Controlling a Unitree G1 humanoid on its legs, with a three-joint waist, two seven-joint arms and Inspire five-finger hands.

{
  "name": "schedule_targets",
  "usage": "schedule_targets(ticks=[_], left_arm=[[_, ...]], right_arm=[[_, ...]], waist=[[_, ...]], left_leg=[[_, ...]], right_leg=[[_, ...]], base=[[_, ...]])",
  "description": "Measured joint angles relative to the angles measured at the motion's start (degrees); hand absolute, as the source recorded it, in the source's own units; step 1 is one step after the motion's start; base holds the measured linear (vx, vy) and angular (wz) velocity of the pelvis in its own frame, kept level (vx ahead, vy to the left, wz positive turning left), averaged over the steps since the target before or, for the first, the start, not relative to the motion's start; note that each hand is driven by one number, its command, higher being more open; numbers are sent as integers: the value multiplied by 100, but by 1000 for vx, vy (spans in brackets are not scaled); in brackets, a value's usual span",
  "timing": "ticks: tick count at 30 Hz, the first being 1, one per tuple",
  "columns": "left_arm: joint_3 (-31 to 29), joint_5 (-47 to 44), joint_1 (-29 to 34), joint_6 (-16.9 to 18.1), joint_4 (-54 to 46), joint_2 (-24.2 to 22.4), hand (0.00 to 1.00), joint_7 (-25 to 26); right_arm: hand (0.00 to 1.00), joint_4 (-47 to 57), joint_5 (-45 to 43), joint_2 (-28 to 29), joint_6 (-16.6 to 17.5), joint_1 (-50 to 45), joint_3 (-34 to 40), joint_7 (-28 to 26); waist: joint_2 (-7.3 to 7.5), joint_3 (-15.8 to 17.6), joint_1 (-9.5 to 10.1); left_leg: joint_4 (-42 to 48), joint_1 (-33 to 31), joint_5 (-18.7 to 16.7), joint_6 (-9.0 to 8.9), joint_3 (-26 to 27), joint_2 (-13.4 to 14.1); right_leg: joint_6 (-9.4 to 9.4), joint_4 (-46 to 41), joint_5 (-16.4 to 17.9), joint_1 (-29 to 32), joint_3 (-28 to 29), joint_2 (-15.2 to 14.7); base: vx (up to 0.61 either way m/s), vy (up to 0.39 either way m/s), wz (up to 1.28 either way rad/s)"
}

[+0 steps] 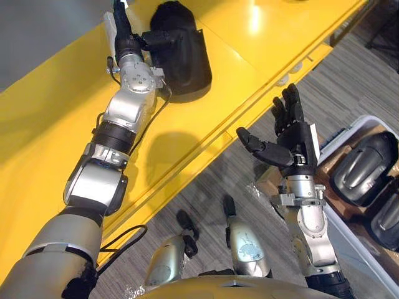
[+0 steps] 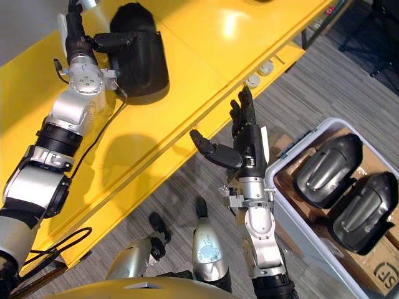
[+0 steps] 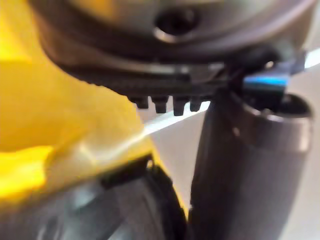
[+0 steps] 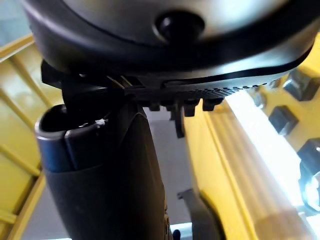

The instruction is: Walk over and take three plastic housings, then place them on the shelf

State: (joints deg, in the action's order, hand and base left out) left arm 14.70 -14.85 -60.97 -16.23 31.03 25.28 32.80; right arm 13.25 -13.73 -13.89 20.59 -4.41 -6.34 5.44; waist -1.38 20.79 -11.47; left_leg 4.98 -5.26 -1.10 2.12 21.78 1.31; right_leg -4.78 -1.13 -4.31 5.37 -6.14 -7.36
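A black plastic housing [image 1: 184, 56] lies on the yellow shelf [image 1: 249, 56]. My left hand [image 1: 128, 43] reaches along its left side, fingers straight, with the thumb [image 2: 115, 40] laid across the housing's top. In the left wrist view the thumb [image 3: 245, 165] stands beside the dark housing [image 3: 125, 210]. My right hand [image 2: 249, 134] hovers open and empty above the floor, between the shelf's front edge and a bin. Two more black housings [image 2: 330, 168] [image 2: 365, 208] lie in that bin.
The pale plastic bin [image 2: 293, 227], lined with cardboard, stands on the grey carpet at my right. Round fittings [image 2: 262, 71] sit on the shelf's front edge. The shelf surface to the right of the placed housing is bare yellow.
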Motion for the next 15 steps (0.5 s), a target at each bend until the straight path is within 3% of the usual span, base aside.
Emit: schedule_targets(ticks=[4,8,10,15], left_arm=[[-283,-13,480,154,7,247,100,-5],[-714,-408,697,665,-177,446,100,-302],[-854,-1021,950,1145,-940,557,100,-636],[-938,-1447,1628,1732,-2451,542,100,-948]], right_arm=[[100,-1,0,-143,4,222,1,17],[100,-10,-1,-202,2,636,26,10],[100,-85,0,-203,1,1126,9,-7],[100,-709,-9,-199,-127,1862,-171,-60]], waist=[[-74,-228,188],[-62,-468,359],[-44,-570,506],[-28,-950,662]], left_leg=[[-273,233,119,-57,-115,-28],[-654,421,336,-84,-288,-74],[-867,637,421,-84,-353,-105],[-966,741,465,-72,-542,-176]], right_leg=[[10,192,-7,-264,-128,28],[24,306,-20,-425,-332,66],[24,359,-20,-606,-450,71],[23,501,-20,-820,-672,33]], base=[[25,-25,17],[19,-19,21],[9,7,20],[10,14,21]])
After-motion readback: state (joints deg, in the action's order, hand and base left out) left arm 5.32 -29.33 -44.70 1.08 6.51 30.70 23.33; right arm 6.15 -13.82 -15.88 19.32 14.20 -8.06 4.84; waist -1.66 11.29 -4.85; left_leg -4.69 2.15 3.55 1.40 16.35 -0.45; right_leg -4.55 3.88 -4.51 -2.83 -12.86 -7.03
